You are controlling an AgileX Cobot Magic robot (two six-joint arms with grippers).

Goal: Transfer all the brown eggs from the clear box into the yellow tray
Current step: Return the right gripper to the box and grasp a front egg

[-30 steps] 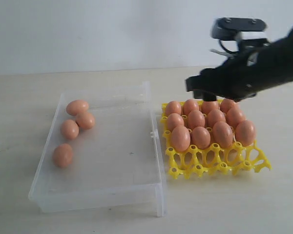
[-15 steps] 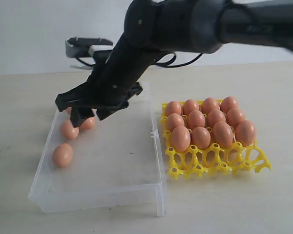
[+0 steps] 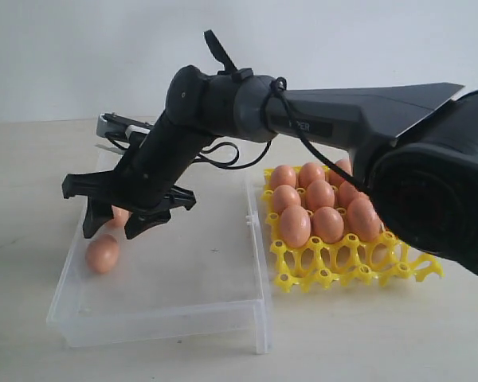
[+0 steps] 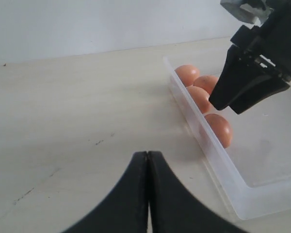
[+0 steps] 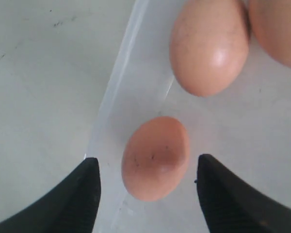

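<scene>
Brown eggs [image 4: 218, 128] in the clear box [image 3: 159, 320]: four, per left wrist view, all hugging the box wall farthest from the yellow tray [image 3: 344, 269]. Three bunch together toward the box's rear end. The fourth lies alone further along that wall, toward the box's front end. In ext. view only the lone one shows fully and another peeks out behind the gripper; the others are hidden.

Right gripper [image 3: 111, 232]: jaws wide apart, nothing held. It hangs over the box's egg-side wall, fingers pointing down. In right wrist view the lone egg lines up btwn them w/ a gap either side, no contact. One finger sits approx over the wall line, the other over the box floor. In ext. view the tips are just above that egg.

Right arm [image 3: 319, 111] reaches across the box from the tray side, passing over the tray & hiding part of it.

The tray sits just beside the box on its clasp [image 3: 248, 220] side; touching or not, can't tell. More brown eggs sit upright in its cups. The cup row level w/ the box's front end shows bare yellow lattice.

Left gripper [image 4: 147, 156]: fingers pressed together, nothing btwn them. It is well above bare table [image 4: 63, 121] outside the box, on the side away from the tray.
</scene>
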